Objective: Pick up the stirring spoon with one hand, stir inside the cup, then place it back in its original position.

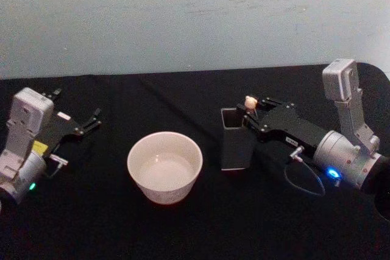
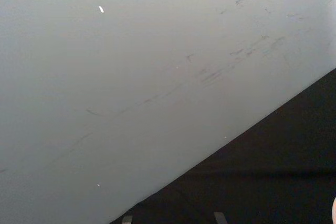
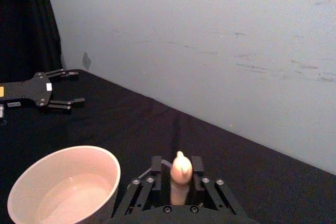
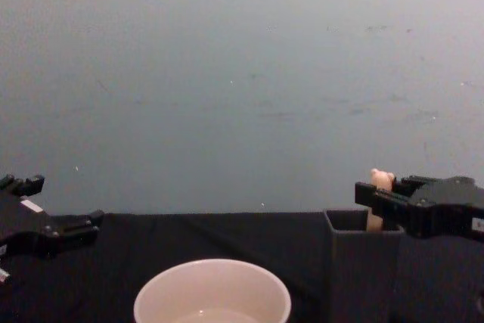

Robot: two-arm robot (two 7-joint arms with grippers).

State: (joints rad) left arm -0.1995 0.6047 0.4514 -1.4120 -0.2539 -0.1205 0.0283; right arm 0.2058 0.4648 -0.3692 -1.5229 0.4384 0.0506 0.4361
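Observation:
The stirring spoon [image 1: 250, 101] stands upright in the dark grey square holder [image 1: 234, 147], and only its beige bear-topped handle [image 3: 180, 174] shows above the rim. My right gripper [image 1: 251, 112] reaches in from the right at rim height, its fingers [image 3: 156, 164] opening on either side of the handle. In the chest view the handle top [image 4: 380, 179] pokes up behind this gripper [image 4: 376, 196] over the holder [image 4: 359, 270]. The cream-white cup [image 1: 164, 165] sits left of the holder, with a little liquid in it. My left gripper [image 1: 78, 103] rests open at the far left.
A black cloth [image 1: 201, 229] covers the table, with a pale wall [image 1: 183, 16] right behind its far edge. A cable loop [image 1: 304, 181] hangs from my right wrist. Bare cloth lies between the cup [image 4: 212, 293] and my left gripper [image 4: 64, 202].

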